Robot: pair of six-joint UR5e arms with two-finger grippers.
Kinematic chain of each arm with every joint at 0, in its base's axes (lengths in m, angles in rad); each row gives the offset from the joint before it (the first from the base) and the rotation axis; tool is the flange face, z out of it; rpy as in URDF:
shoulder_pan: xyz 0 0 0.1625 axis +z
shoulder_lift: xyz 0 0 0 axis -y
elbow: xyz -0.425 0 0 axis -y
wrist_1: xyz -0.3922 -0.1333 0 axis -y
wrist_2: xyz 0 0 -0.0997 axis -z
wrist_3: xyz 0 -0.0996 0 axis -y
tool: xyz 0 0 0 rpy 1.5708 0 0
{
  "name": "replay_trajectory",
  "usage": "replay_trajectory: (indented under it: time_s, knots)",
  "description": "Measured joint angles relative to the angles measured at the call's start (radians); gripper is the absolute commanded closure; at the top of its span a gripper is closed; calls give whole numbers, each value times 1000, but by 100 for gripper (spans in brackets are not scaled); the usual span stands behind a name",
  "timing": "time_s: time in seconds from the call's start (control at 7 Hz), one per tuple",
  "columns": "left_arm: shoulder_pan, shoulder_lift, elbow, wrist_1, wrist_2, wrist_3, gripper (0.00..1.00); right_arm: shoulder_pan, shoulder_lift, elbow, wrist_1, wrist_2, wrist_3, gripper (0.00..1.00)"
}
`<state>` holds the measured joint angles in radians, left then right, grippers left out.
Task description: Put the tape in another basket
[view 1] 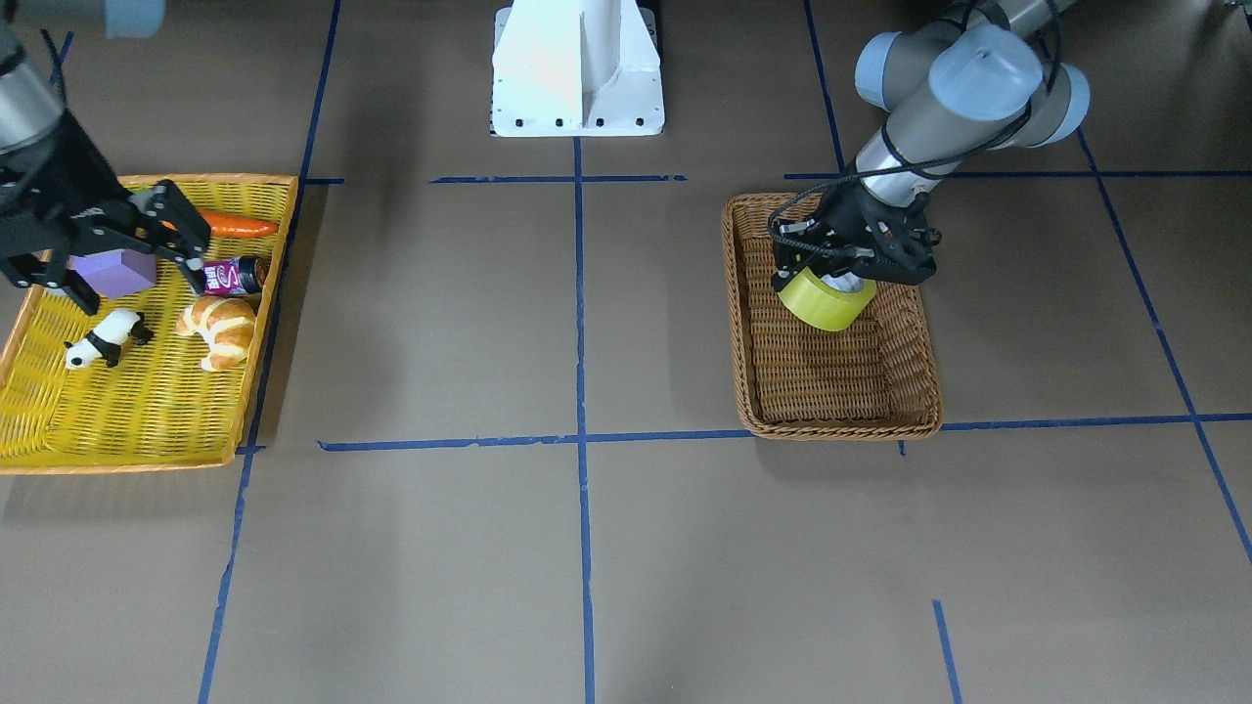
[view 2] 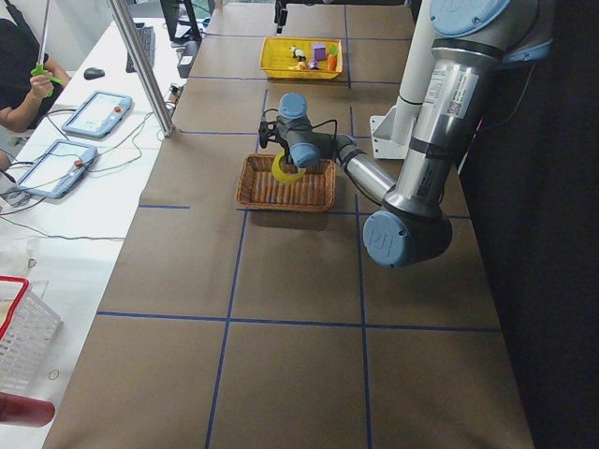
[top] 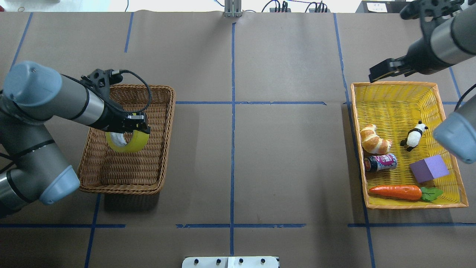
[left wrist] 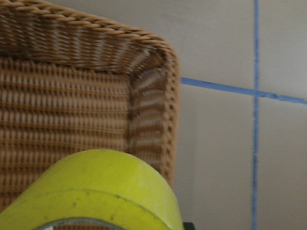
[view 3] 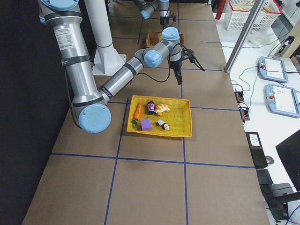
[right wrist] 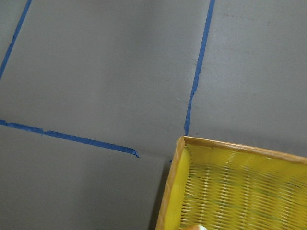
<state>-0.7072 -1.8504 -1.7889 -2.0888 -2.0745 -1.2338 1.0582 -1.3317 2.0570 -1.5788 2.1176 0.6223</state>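
tape (left wrist: 100, 187) hangs clenched in left claw (view 1: 824, 282) above the basket (view 1: 841, 426), right claw (view 1: 139, 288) spread open by yellow tray (view 1: 108, 420).

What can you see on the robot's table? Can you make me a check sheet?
Surface: brown table marked with blue lines.
Job's things: tape, tilted, held over the wicker basket; nothing else seen in it.
Clutter: yellow tray with croissant, panda, can, purple block, carrot.
Grippers: left gripper shut on the tape; right gripper open, empty, by the tray's corner.
Cables: black cable looped at the left wrist.
Surroundings: operator and pendants at a side desk.
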Motion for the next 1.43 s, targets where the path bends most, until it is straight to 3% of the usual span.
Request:
replay_trajectory:
  time_s: [0.14, 0.29, 0.71, 1.14, 1.43]
  knots:
    - [16, 7, 10, 24, 29, 40, 14, 45, -23, 1, -7, 56, -44, 0]
    - [22, 10, 5, 61, 40, 78, 0, 85, -45, 2, -10, 100, -80, 0]
    - [10, 40, -58, 140, 38, 115, 0, 150, -120, 0, -16, 157, -180, 0]
    - [-48, 61, -237, 493, 34, 343, 0, 272, -195, -45, -174, 162, -523, 0]
    - [-172, 112, -264, 565, -25, 511, 0, 426, -250, -159, -206, 254, -662, 0]
